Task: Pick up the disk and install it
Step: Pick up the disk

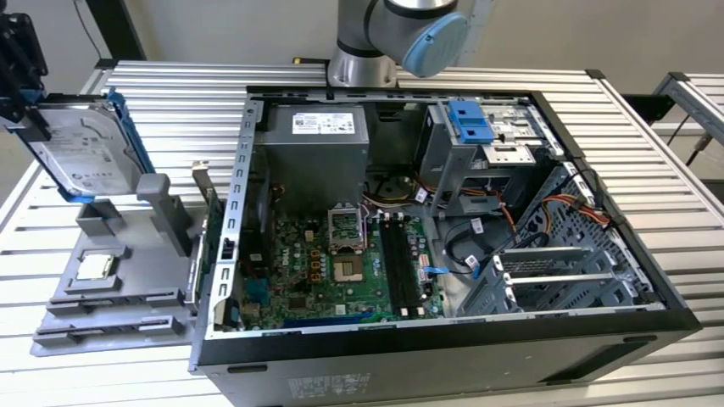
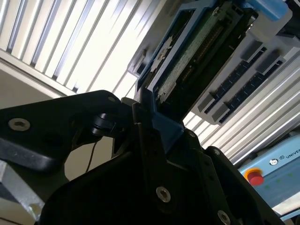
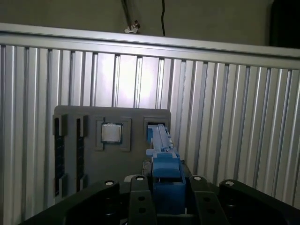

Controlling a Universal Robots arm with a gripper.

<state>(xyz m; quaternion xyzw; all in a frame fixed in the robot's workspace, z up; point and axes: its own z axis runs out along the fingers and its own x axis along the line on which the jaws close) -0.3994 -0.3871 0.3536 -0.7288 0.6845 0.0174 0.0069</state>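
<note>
Over the table's [image 1: 169, 93] edge on the exterior view's left, the gripper [image 1: 23, 89] holds the disk [image 1: 81, 153] tight. The disk stands up on its thin side and leans a bit. Its white label shows in the exterior view, and its blue rail [image 1: 134, 144] runs along its edges.

In the first wrist view, two black fingers [image 3: 138, 199] squeeze the blue rail from both sides. The disk reaches away from the gripper toward the grey holder [image 3: 89, 164]. The low end of the disk is right at the holder's slot. I cannot tell if it touches the slot or hangs just above it. A small square chip [image 1: 97, 267] lies in the holder nearby.

The picture's edge cuts off most of the gripper in the exterior view. In the second wrist view, the dark gripper body hides much of the disk.
</note>
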